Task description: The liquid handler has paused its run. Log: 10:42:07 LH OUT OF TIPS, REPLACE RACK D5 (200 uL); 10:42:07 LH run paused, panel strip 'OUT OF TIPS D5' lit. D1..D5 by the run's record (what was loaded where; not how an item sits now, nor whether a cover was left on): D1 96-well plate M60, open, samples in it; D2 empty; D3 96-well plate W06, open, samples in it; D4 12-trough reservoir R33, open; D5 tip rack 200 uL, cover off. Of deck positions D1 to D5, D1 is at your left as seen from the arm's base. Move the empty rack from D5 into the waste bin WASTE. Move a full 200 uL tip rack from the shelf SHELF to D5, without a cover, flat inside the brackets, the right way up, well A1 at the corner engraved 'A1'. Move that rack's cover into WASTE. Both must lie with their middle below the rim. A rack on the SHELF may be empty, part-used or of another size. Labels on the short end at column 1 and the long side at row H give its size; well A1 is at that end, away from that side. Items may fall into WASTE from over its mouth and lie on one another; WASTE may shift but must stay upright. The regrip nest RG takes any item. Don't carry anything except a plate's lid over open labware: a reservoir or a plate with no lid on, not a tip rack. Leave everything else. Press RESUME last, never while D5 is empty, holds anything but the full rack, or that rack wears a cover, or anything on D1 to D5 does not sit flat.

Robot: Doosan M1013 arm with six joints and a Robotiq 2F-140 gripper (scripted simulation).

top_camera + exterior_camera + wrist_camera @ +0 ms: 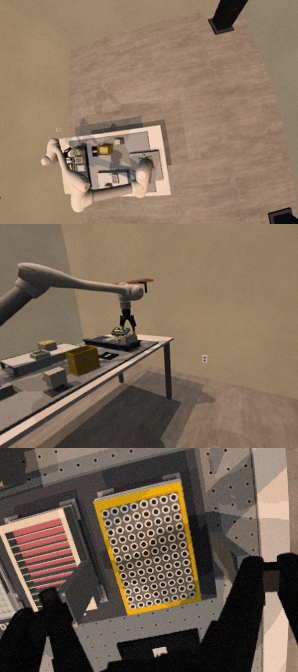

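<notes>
The gripper (150,613) hangs above the yellow rack (148,546) with jaws spread and nothing between them; open air separates them. Just left of the rack sits the red-troughed reservoir (44,554), so that side is tight. Right of the rack the deck (225,508) lies bare to the desk (156,339) edge. The yellow bin (83,359) stands well apart, mid-desk.

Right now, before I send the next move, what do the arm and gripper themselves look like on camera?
The arm is smooth off-white, built of rounded tubular links with bulbous joint housings; no external cables or markings are visible. The gripper is black, with two angular, linkage-style fingers below a short pale wrist section. In the wrist view the fingers read as matte black with a grey fingertip pad.
</notes>
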